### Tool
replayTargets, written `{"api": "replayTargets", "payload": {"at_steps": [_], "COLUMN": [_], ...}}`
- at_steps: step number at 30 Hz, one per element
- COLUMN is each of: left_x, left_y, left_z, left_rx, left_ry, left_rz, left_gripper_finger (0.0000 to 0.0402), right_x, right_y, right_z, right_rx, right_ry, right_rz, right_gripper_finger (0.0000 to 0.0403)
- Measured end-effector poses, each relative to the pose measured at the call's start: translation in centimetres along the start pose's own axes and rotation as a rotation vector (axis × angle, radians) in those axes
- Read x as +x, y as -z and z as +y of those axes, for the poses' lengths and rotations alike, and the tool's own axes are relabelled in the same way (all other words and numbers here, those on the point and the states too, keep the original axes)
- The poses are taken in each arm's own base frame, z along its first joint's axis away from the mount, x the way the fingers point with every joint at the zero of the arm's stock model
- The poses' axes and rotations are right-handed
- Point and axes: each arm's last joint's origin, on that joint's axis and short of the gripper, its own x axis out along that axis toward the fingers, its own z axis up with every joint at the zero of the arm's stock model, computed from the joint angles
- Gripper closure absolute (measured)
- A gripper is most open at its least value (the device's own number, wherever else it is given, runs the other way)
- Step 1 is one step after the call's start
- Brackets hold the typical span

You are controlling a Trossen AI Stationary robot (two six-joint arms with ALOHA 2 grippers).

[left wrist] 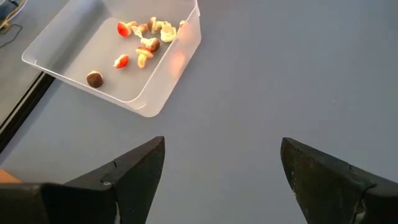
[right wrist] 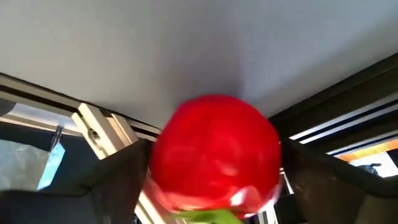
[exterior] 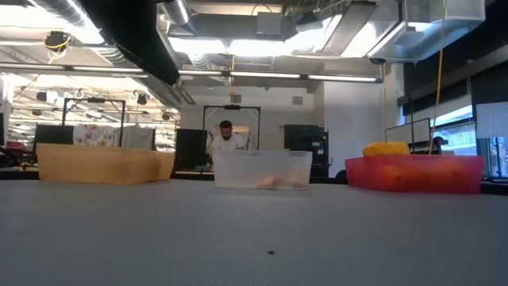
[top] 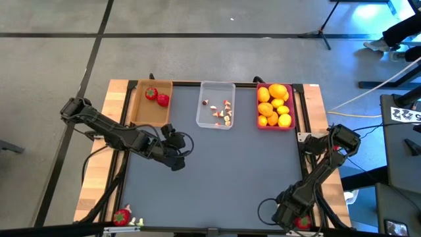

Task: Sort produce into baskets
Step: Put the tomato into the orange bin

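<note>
Red strawberry (right wrist: 214, 155) between right end effector (right wrist: 211, 180) fingers.

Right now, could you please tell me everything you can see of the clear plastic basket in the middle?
The clear basket is a shallow rectangular tray of translucent plastic with rounded corners, standing flat on the grey table between the tan basket and the pink basket, apart from both. It holds a loose scatter of small red, white and brown mushroom-like pieces. Nothing grips it; the left gripper hovers open nearby over bare table.
</note>
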Motion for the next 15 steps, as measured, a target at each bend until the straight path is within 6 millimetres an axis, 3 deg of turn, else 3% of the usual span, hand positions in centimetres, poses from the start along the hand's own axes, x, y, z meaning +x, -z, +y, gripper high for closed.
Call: {"api": "replayTargets", "payload": {"at_steps": [7, 15], "left_x": [0.0, 0.0], "left_y": [0.0, -0.3], "left_z": [0.0, -0.2], "left_rx": [0.000, 0.035], "left_ry": [0.000, 0.015], "left_rz": [-0.001, -0.031], "left_gripper_finger": [0.0086, 0.0086], "right_x": [0.0, -1.2], "right_y": [0.0, -0.6], "right_z": [0.0, 0.1], "right_rx": [-0.044, -0.085], "right_ry": [-0.003, -0.048], "right_rz": [0.005, -0.092], "right_gripper_finger": [0.0164, 0.0163]}}
